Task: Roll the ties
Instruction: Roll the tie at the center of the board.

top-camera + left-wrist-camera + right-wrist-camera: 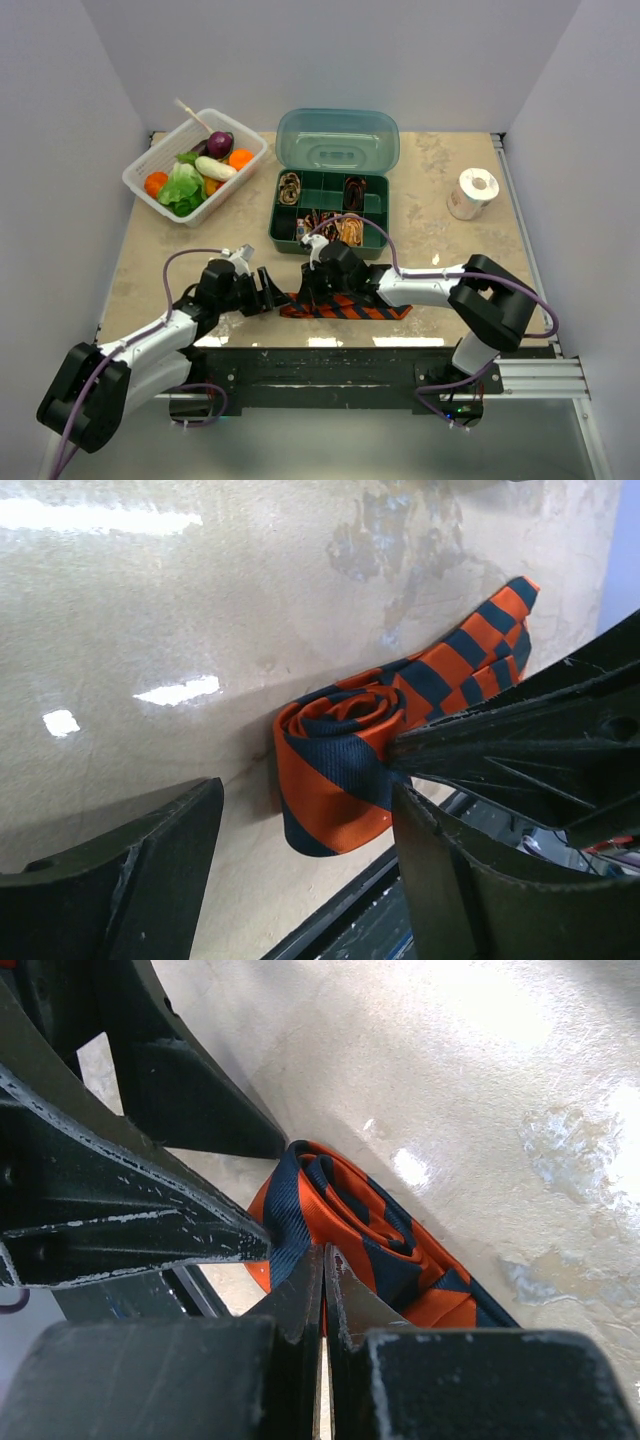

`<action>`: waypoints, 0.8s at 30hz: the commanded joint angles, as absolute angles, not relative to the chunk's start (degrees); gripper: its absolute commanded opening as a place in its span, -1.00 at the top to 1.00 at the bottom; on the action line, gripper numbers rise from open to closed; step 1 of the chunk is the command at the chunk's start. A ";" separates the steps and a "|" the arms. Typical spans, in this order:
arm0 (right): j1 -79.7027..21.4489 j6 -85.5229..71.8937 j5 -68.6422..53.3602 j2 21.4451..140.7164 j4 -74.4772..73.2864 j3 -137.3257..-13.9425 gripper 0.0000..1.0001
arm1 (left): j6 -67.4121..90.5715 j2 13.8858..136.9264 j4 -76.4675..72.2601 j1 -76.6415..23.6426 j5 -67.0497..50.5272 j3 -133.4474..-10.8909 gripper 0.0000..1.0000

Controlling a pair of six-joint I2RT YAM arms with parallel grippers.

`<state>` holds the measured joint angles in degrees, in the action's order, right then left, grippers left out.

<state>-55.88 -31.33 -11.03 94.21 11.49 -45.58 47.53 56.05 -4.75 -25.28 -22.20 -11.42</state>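
At the desk's (200,600) near edge, the half-rolled tie (340,760) sits against the clenched right claw (322,1260). The left claw (300,852) stands released around it. Lifting away could let the coil spring loose.

Tie (340,770) is bright orange with chunky navy diagonal stripes. Worktop (440,170) is mottled beige with greyish blotches. Teal-green box (330,250), brown and gold patterned coils (290,188) inside. White basket (137,180), white tape roll (472,193), purple cables (190,255). Left tool (268,292) and right tool (322,1270) are both black.
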 commanded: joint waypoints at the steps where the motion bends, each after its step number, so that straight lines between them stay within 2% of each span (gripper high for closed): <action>1: -55.90 -31.02 -8.18 92.55 10.64 -43.86 0.99 | 49.48 57.56 -12.73 -24.96 -25.92 -9.32 -0.43; 13: -55.90 -30.67 -6.60 92.64 10.20 -42.54 0.99 | 53.79 65.56 -30.48 -24.96 -30.76 -3.78 -0.23; 24: -55.90 -30.67 -5.54 92.37 9.84 -43.33 0.99 | 54.49 70.92 -38.05 -25.31 -32.08 -2.64 -0.07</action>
<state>-55.88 -31.40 -8.08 93.19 12.45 -43.70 53.89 68.75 -32.91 -25.19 -30.72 -3.73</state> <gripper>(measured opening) 0.010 0.548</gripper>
